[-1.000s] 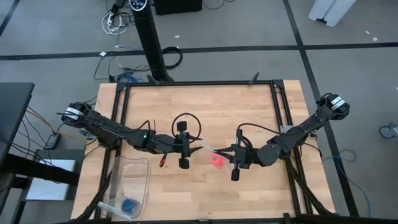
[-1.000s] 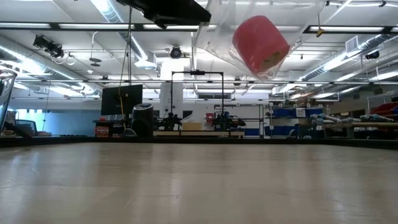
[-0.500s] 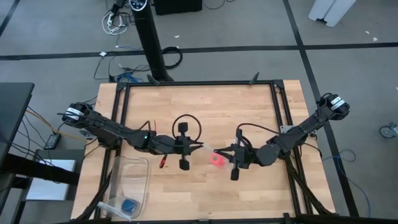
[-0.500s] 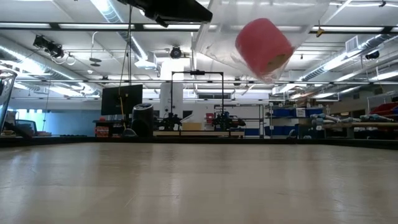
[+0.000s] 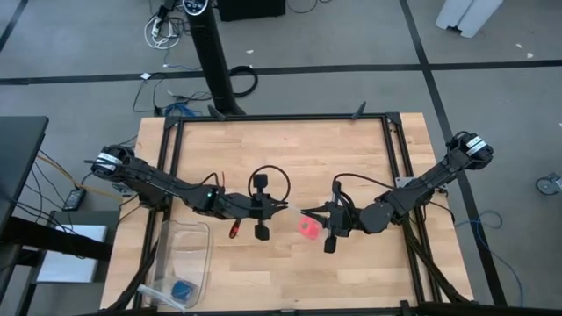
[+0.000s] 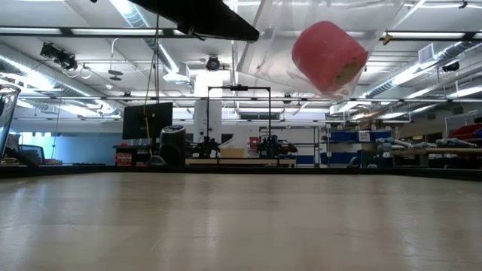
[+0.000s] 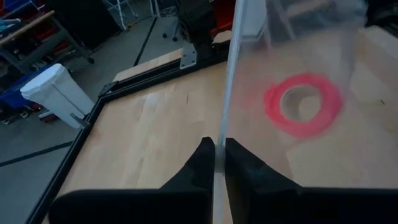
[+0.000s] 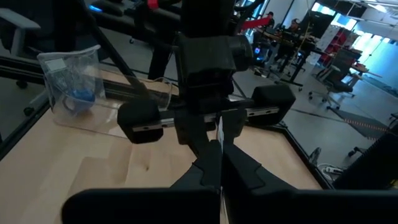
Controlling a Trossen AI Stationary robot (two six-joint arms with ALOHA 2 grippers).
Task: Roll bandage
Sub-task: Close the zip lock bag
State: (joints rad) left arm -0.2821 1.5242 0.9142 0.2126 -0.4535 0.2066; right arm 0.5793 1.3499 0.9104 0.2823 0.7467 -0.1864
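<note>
Wooden table (image 5: 290,158) spreads under both arms, a clear bin (image 5: 180,254) at its left front. Between them a clear bag (image 6: 301,38) hangs in mid-air, the left gripper (image 5: 274,209) and right gripper (image 5: 309,212) each clenched on an edge. Inside sits the bandage (image 6: 327,56), rolled.

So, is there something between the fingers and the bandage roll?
Yes. The bandage sits inside a clear plastic bag. The left gripper and right gripper pinch only the bag's edges, not the roll.

Soft-looking bandage (image 6: 329,57), perhaps clear plastic bag (image 6: 275,45)
</note>
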